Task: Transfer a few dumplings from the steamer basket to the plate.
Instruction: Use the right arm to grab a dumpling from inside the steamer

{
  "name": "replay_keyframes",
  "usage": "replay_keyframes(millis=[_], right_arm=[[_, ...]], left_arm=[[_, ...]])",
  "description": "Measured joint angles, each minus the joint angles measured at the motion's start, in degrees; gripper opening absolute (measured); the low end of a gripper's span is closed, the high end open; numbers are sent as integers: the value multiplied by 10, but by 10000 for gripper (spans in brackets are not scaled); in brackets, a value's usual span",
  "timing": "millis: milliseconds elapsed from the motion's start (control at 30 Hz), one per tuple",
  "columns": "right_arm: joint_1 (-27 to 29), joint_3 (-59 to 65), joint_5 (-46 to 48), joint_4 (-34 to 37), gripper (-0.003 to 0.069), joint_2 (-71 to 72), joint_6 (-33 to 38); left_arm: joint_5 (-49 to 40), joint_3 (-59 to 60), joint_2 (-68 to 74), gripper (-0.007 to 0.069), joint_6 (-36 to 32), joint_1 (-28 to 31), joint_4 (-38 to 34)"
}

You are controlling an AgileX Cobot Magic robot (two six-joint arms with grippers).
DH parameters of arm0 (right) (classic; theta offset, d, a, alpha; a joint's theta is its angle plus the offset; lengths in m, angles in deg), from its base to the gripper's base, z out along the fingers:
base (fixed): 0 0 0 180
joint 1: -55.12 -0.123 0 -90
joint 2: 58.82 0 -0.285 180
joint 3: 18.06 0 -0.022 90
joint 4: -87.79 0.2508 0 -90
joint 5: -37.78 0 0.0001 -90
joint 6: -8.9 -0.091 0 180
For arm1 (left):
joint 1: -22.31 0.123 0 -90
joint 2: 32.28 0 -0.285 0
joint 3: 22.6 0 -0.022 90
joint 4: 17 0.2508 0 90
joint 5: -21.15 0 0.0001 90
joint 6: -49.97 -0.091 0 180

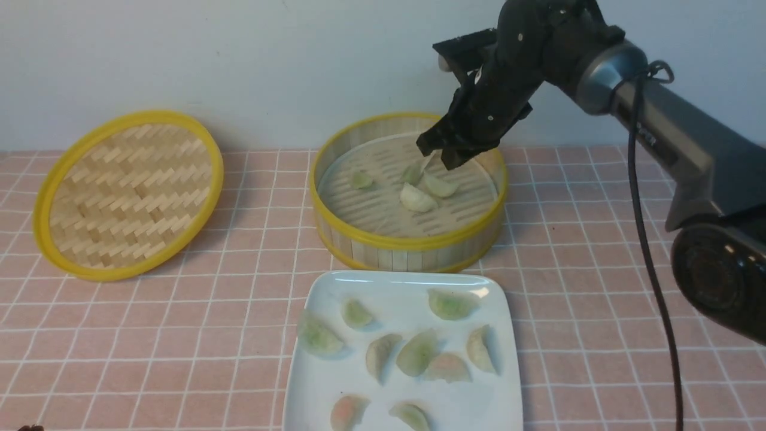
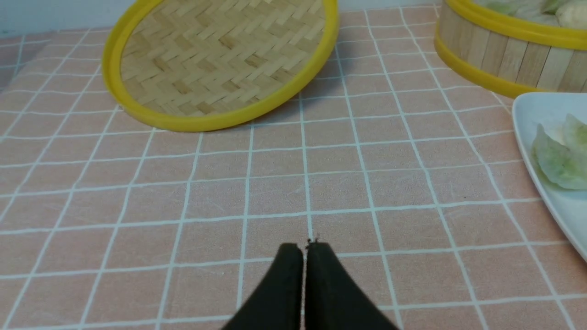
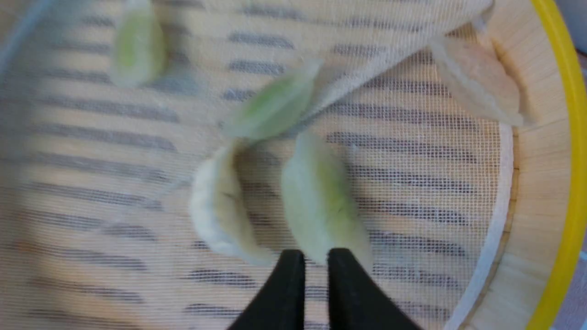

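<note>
At far left the left gripper point(image 2: 304, 250) rests low over the pink tiled tabletop point(image 1: 568, 239), its black tips pressed together on nothing, near the flat woven lid point(image 1: 128, 194) with its herringbone bamboo and yellow rim. In the centre, the steamer basket point(image 1: 413, 242), with upright slats and a fine mesh liner point(image 3: 412, 183) over its slatted floor, holds five soft, pleated crescent dumplings point(image 1: 417, 199). Nearer the robot, the glossy white plate point(image 1: 395, 287) already carries nine. On the right, the right gripper point(image 3: 316, 256) is down inside the basket, its jaws only narrowly apart and empty, with a translucent green dumpling point(image 3: 321, 206) just beyond the tips. This looks like another pick in hand. Next it likely needs to widen the jaws, straddle that dumpling and close gently.
</note>
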State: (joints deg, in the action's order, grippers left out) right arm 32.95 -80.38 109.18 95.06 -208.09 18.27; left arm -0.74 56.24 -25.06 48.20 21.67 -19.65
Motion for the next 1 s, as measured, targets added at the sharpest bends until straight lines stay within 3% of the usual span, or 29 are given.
replay_keyframes(millis=[100, 133, 167, 333, 467, 567, 1000], right_arm=[[0, 1, -10, -4, 221, -19, 17], [0, 1, -10, -4, 229, -20, 17], [0, 1, -13, -4, 305, -31, 28], [0, 1, -37, -8, 415, -52, 37], [0, 1, -68, -13, 384, -60, 37], [0, 0, -71, -12, 276, -66, 37], [0, -42, 0, -13, 274, -20, 34]], left_arm=[[0, 0, 0, -6, 0, 0, 0], [0, 0, 0, -6, 0, 0, 0], [0, 0, 0, -6, 0, 0, 0], [0, 0, 0, -6, 0, 0, 0], [0, 0, 0, -6, 0, 0, 0], [0, 0, 0, -6, 0, 0, 0], [0, 0, 0, -6, 0, 0, 0]])
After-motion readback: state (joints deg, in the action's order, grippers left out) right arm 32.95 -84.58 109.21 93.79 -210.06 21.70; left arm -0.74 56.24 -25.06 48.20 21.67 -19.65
